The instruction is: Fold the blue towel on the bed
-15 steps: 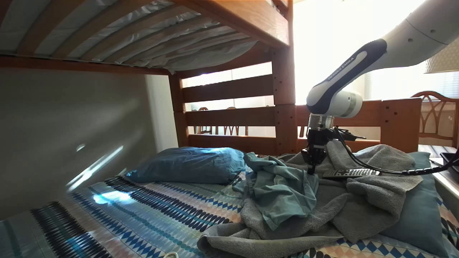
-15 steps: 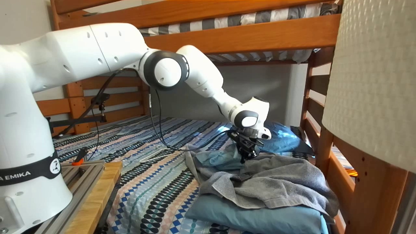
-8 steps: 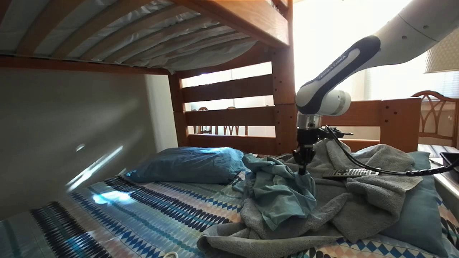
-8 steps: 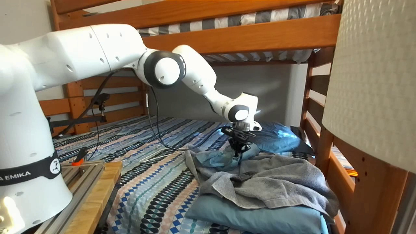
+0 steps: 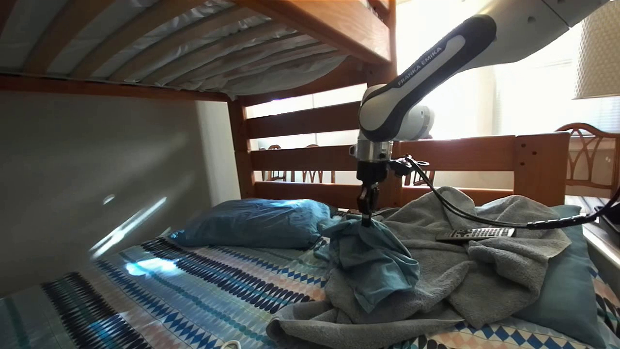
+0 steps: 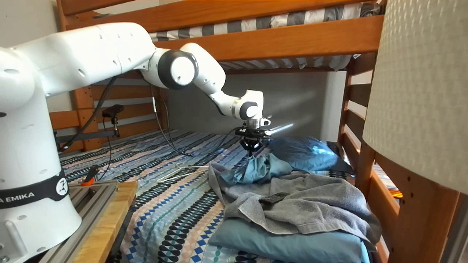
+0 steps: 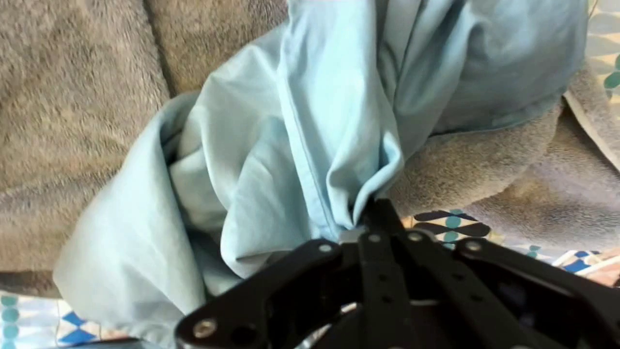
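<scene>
The blue towel [image 5: 375, 261] is a crumpled, thin light-blue cloth lying partly over a grey towel. In both exterior views my gripper [image 5: 366, 222] points straight down, with a peak of the blue towel [image 6: 257, 170] pulled up to its fingertips. Seen from the wrist, the gripper [image 7: 365, 224] is shut on a gathered fold of the blue towel [image 7: 334, 126], while the rest drapes away from it. Exactly where the fingers pinch is partly hidden by the cloth. The bed [image 5: 208, 286] carries a blue-and-white striped patterned cover beneath everything.
A remote [image 5: 477, 234] rests on the rumpled grey towel [image 5: 513, 286]. One blue pillow [image 5: 261, 223] lies by the wall, another pillow [image 6: 289, 241] under the grey towel. A white hanger [image 6: 175, 174] lies on the cover. The upper bunk's rail [image 6: 278, 38] runs overhead.
My gripper has moved left and upward in both exterior views. The pinched part of the blue towel has come along, rising into a peak and shifting its folds.
</scene>
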Controlling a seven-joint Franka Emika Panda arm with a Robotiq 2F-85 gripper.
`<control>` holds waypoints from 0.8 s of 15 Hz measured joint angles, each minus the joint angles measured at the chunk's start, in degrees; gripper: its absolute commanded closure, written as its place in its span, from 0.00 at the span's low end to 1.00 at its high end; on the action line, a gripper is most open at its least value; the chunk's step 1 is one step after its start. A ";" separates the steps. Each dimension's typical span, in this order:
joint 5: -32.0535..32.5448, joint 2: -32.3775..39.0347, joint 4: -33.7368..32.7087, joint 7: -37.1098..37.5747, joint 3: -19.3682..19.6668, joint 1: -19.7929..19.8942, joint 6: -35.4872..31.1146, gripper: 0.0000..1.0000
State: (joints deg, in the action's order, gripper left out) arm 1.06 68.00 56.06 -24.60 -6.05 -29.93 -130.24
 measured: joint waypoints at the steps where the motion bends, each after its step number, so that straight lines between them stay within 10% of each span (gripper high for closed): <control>1: 0.17 -0.37 0.01 -2.22 -0.17 -0.50 -0.62 1.00; 12: 0.05 -1.20 0.53 -22.77 -7.10 1.63 -2.39 0.28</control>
State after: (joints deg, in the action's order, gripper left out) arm 1.10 66.80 56.59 -47.37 -13.15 -28.29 -132.63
